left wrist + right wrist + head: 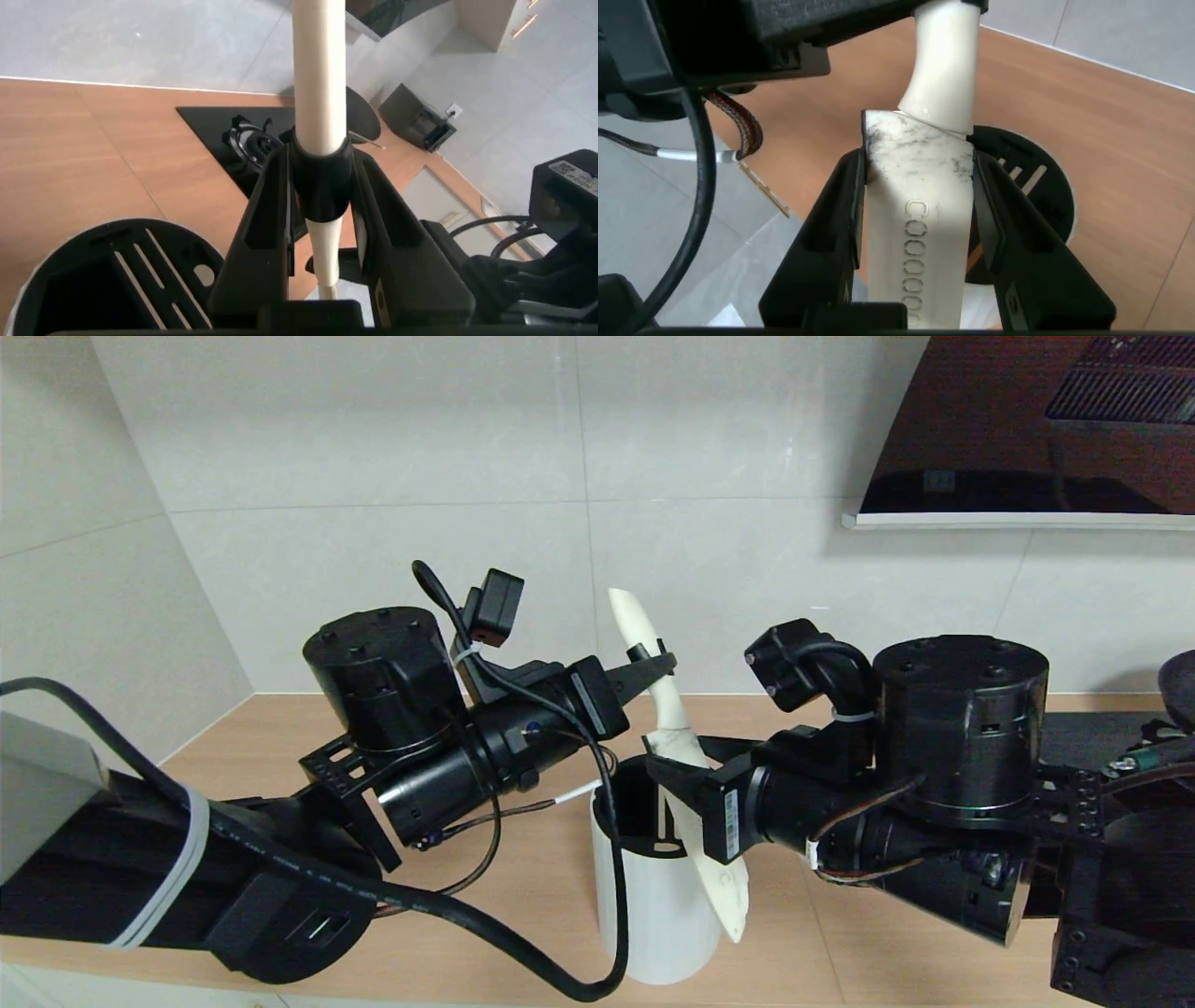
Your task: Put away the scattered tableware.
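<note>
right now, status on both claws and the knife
Left claw shut on knife handle. Right claw opening around its blade. Knife tilted by white holder, not in. No obstruction seen.

— Is the whole white knife (636, 621) visible?
— No. The right gripper (677, 761) covers its middle in the head view, and its blade runs off the right wrist view's edge.
— The white holder (653, 915)?
— Cut off in the left wrist view; its inside is partly visible.

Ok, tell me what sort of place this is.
Probably a kitchen: a wooden countertop against a white tiled wall, a dark range hood above, and a gas hob set into the counter.
</note>
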Available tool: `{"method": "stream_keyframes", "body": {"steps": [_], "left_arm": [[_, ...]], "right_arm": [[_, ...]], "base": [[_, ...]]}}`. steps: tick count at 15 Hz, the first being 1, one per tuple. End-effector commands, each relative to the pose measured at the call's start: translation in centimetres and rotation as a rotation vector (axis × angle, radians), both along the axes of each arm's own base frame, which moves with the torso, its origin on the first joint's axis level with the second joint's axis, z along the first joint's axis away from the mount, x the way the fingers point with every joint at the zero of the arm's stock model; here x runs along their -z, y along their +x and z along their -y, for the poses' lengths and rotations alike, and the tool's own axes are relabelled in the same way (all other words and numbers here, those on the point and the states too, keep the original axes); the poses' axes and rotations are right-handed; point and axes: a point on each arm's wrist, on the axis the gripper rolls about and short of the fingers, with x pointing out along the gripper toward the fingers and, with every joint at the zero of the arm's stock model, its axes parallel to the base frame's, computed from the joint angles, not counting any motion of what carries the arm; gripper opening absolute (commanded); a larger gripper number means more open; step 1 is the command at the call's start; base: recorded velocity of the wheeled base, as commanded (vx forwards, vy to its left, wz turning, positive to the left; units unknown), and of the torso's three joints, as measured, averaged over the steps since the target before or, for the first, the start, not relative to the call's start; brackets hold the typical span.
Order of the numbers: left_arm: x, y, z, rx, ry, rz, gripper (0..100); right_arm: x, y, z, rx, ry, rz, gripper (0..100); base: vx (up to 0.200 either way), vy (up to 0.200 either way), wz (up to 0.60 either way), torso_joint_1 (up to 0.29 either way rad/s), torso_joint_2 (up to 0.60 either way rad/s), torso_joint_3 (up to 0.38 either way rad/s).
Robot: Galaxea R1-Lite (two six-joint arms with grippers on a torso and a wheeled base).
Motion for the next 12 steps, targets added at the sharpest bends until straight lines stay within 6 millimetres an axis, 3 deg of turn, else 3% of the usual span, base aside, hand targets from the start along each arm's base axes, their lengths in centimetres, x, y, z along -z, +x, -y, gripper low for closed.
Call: {"method": "stream_keyframes", "body": {"steps": [1,3,6,9,12], "left_arm": [[-0.4,-0.1,-0.1,-0.005,-0.009,0.01,0],[-1.0,-0.4,-0.3,-0.008,-0.017,0.025,0],[-4.4,-1.8,-1.7,-0.031,-0.051,0.077,0],[-7.7,-1.7,-3.3,-0.236,-0.02,0.138,0],[-9.0,-2.4,-3.1,-0.498,0.15,0.231,0]], "right_arm": [[-0.1,-0.1,0.0,0.001,0.0,0.001,100],[-0.1,-0.1,0.1,0.001,0.004,0.001,100],[-1.8,-0.9,1.2,0.002,0.056,0.046,100],[-3.4,-1.4,3.7,0.043,0.093,0.085,100],[-4.9,-1.1,6.5,0.115,0.128,0.126,100]], "base": [[0.0,0.0,0.0,0.0,0.0,0.0],[0.0,0.0,0.0,0.0,0.0,0.0],[0.0,0.0,0.0,0.0,0.0,0.0],[0.0,0.0,0.0,0.0,0.0,0.0],[0.0,0.0,0.0,0.0,0.0,0.0]]}}
